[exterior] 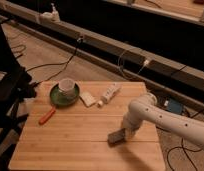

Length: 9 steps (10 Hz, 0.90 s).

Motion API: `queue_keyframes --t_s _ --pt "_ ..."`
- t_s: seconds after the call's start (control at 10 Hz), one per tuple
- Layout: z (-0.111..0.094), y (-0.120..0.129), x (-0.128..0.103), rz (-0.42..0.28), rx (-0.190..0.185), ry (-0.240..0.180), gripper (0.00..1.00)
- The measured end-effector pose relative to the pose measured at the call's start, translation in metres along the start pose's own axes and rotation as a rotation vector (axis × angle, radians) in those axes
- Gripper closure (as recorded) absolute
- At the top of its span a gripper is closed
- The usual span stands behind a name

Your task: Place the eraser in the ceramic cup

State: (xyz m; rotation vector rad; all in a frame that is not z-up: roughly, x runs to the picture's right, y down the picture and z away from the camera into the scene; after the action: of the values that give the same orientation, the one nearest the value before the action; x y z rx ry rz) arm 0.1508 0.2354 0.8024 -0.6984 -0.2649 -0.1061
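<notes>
The eraser (116,136), a flat dark grey block, is at the near right of the wooden table (80,140). My gripper (125,132) is at the end of the white arm (155,116), which reaches in from the right. The gripper is right at the eraser's right end, touching or nearly touching it. The ceramic cup (66,87) is small and white. It stands upright on a round green dish (56,99) at the far left of the table, well away from the gripper.
A pale cream square block (87,98) and a long white bar-shaped object (110,94) lie between the cup and the arm. An orange-red tool (46,116) lies near the left edge. A dark chair (10,95) stands to the left, with cables on the floor behind.
</notes>
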Motion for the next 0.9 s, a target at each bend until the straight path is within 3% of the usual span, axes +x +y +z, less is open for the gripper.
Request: queue_keyframes --t_s 0.2,0.4,0.6,0.9 --pt "-0.002 -0.021 0.008 0.068 -0.014 -0.014 0.98" --pt "-0.008 -0.057 0.012 0.105 -0.006 -0.019 0.98" --pt "-0.016 -0.083 0.012 0.108 0.009 -0.017 0.98" --pt "-0.036 -0.136 -0.004 0.060 0.047 0.011 0.98"
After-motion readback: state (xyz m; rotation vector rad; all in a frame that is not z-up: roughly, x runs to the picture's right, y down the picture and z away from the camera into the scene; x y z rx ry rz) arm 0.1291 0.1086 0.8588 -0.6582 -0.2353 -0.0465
